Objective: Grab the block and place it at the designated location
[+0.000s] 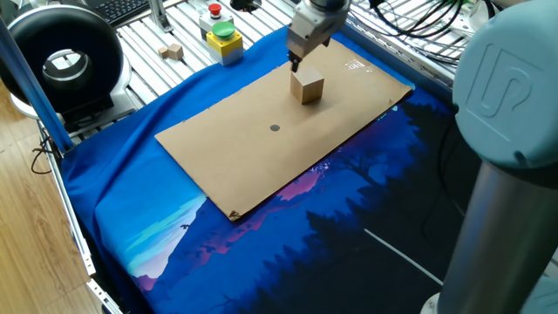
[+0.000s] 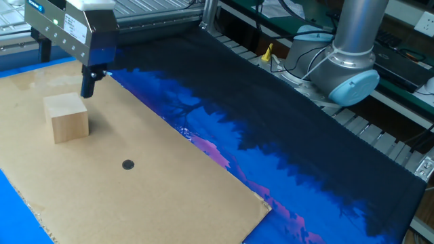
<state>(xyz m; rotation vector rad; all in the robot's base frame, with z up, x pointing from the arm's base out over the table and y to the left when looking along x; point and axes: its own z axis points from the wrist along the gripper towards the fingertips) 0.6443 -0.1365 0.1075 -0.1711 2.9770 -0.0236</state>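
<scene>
The block (image 1: 307,87), a plain tan wooden cube, sits upright on the cardboard (image 1: 261,148) toward the table's far edge, apart from the dark dot (image 1: 275,128). The gripper (image 2: 87,87) hangs just above it, pointing down; its jaws are spread wide.

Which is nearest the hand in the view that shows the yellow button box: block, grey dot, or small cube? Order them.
From the hand:
1. Block, directly below and beside the fingertips, on the cardboard.
2. Grey dot, mid-cardboard, beyond the block.
3. Small cube, off the cloth on the metal slats, farthest.
</scene>
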